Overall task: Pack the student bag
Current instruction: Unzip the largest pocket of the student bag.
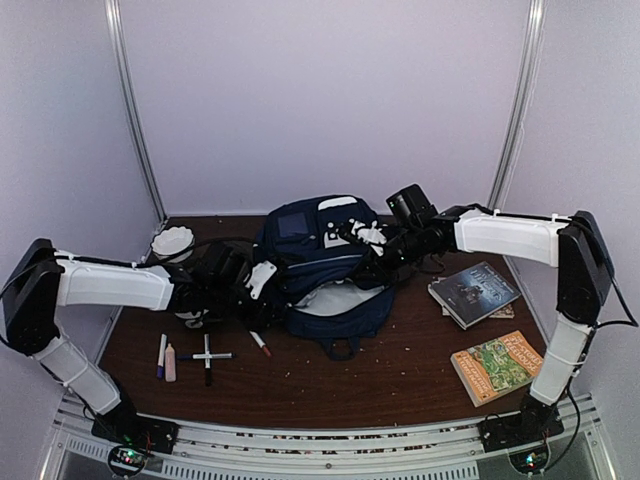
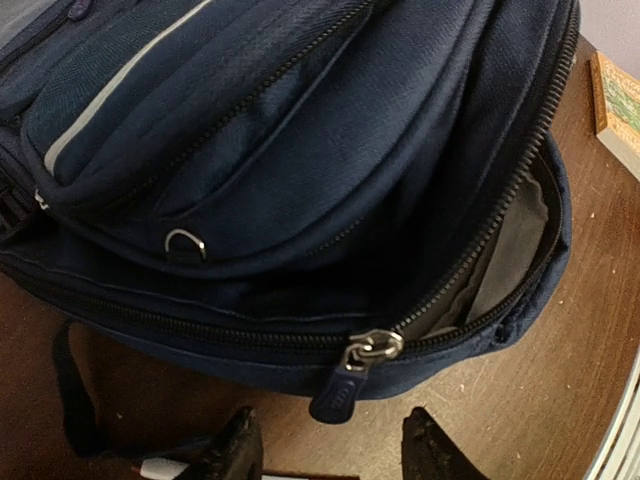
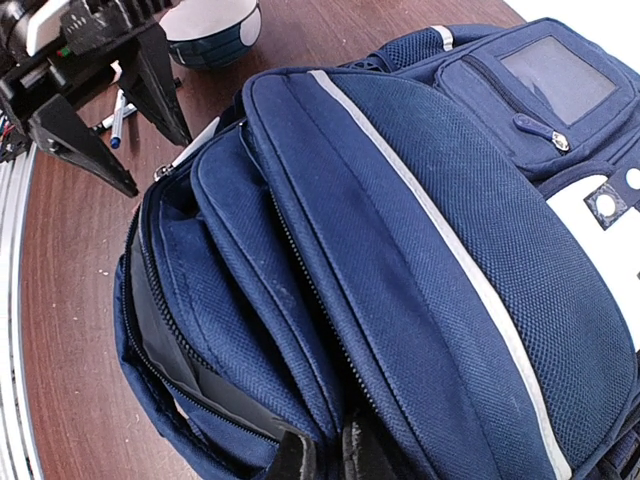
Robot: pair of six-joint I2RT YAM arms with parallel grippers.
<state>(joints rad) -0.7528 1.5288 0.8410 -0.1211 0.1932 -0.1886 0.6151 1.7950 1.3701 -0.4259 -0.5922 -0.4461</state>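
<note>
The navy-blue student bag [image 1: 318,250] lies in the middle of the table, its main compartment unzipped and showing light grey lining [image 1: 338,298]. My left gripper [image 1: 262,282] is open at the bag's left near edge. In the left wrist view the left gripper [image 2: 330,455] straddles the table just short of the blue zipper pull [image 2: 345,388], without touching it. My right gripper [image 3: 330,462] is shut on a fold of the bag's fabric [image 3: 300,330] beside a zipper line, holding the upper panel up. It sits on the bag's right side in the top view [image 1: 368,240].
Three books lie at the right [image 1: 475,292] [image 1: 497,365]. Several pens lie at the left front [image 1: 162,355] [image 1: 207,355], and a red-tipped one [image 1: 260,343] lies near the bag. A white bowl [image 1: 172,243] stands at the back left. Walls enclose the table.
</note>
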